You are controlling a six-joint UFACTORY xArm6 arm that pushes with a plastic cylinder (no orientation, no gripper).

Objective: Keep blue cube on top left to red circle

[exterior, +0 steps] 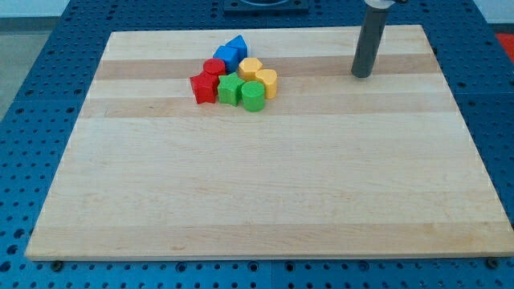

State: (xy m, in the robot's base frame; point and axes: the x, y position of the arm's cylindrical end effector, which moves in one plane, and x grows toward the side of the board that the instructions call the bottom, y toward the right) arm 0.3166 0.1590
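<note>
A tight cluster of blocks sits near the view's top, left of centre, on the wooden board (pixel 265 185). The blue cube (pixel 226 57) touches the red circle (pixel 214 68) at its upper right. A second blue block (pixel 238 46) sits just behind the cube. A red star-shaped block (pixel 204 87) lies below the circle. My tip (pixel 361 75) rests on the board far to the right of the cluster, touching no block.
Two yellow blocks (pixel 250 67) (pixel 267 83) sit on the cluster's right side. A green star-shaped block (pixel 231 91) and a green cylinder (pixel 253 95) sit at its bottom. A blue perforated table (pixel 48 96) surrounds the board.
</note>
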